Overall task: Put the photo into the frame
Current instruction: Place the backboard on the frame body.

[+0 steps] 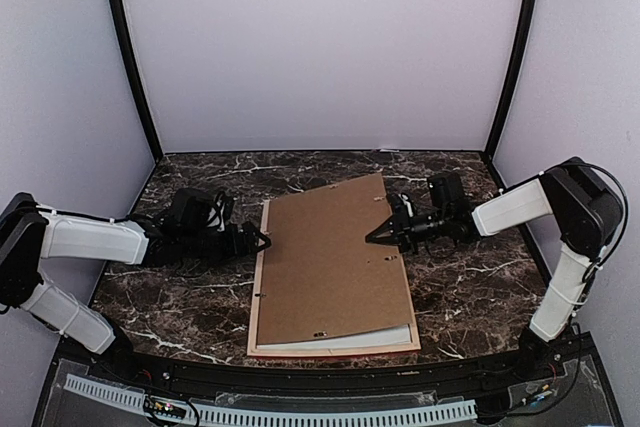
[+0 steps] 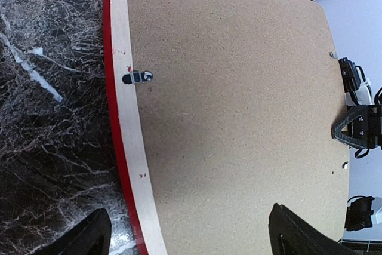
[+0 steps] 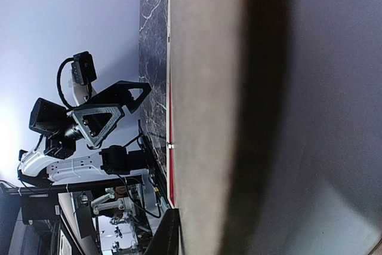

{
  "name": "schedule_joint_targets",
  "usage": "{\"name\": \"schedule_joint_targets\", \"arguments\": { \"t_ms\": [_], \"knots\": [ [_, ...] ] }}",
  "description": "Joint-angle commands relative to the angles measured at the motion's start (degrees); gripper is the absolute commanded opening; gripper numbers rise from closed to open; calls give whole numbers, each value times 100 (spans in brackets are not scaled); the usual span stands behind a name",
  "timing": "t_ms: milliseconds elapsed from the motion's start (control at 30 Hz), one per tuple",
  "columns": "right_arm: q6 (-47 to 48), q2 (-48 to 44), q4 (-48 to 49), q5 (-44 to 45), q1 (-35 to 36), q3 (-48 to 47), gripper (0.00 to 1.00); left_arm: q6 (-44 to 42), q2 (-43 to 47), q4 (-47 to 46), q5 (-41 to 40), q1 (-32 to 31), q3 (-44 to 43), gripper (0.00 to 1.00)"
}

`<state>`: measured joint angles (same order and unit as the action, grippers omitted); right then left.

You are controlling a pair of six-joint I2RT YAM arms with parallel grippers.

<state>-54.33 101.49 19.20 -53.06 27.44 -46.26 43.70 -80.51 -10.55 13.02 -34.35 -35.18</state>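
frame (image 1: pixel 258 292) face-down, long axis vertical | board (image 1: pixel 335 262) skewed atop, photo unseen | right end effector (image 1: pixel 372 237) at board's right edge, grip: can't tell | left end effector (image 1: pixel 263 241) open, frame's left

No writing, label or number is legible (in any view).

Brown backing board (image 1: pixel 335 262), centre, skewed, its far corner toward 1 o'clock. White mat board (image 1: pixel 350 339), a sliver showing at the board's 6 o'clock edge. Dark veined marble table (image 1: pixel 470 292). Black corner posts (image 1: pixel 130 57) at 10 and 2 o'clock. Perforated white strip (image 1: pixel 300 414), 6 o'clock.
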Motion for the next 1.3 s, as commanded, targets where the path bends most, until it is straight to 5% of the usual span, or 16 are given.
{"name": "schedule_joint_targets", "arguments": {
  "t_ms": [0, 1267],
  "knots": [
    [205, -19, 10, -82, 75, -215, 8, -105, 156, 60, 26, 8, -108, 95],
    [-94, -369, 71, 76, 307, 48, 1, 180, -552, -384, -44, -197, 55, 93]
  ]
}}
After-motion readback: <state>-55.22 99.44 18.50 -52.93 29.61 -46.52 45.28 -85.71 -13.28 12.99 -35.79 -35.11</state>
